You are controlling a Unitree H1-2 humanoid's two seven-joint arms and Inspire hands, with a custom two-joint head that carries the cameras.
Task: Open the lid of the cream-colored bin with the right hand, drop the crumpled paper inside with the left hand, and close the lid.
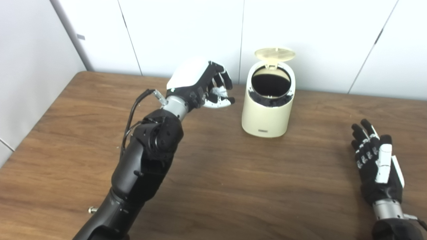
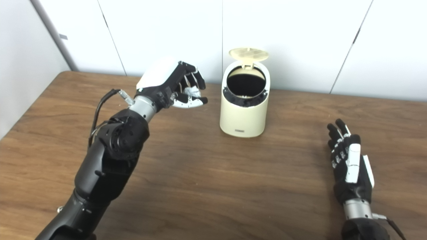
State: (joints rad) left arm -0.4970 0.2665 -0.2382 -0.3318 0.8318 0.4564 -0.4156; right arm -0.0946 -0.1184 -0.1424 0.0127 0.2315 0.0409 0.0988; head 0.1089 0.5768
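Observation:
The cream-colored bin (image 1: 267,111) stands upright near the back of the wooden table (image 1: 233,186). Its round lid (image 1: 275,54) is tipped up at the rear, showing a dark inside. My left hand (image 1: 203,86) is raised above the table, just left of the bin and level with its top. Its fingers are curled around the crumpled paper (image 1: 219,90), of which only a small whitish patch shows between them. My right hand (image 1: 377,160) lies on the table far to the right of the bin, fingers spread and pointing away, holding nothing.
White wall panels (image 1: 186,30) run right behind the table's back edge, close behind the bin. A grey wall (image 1: 30,66) borders the table's left side. Bare tabletop lies between the two arms in front of the bin.

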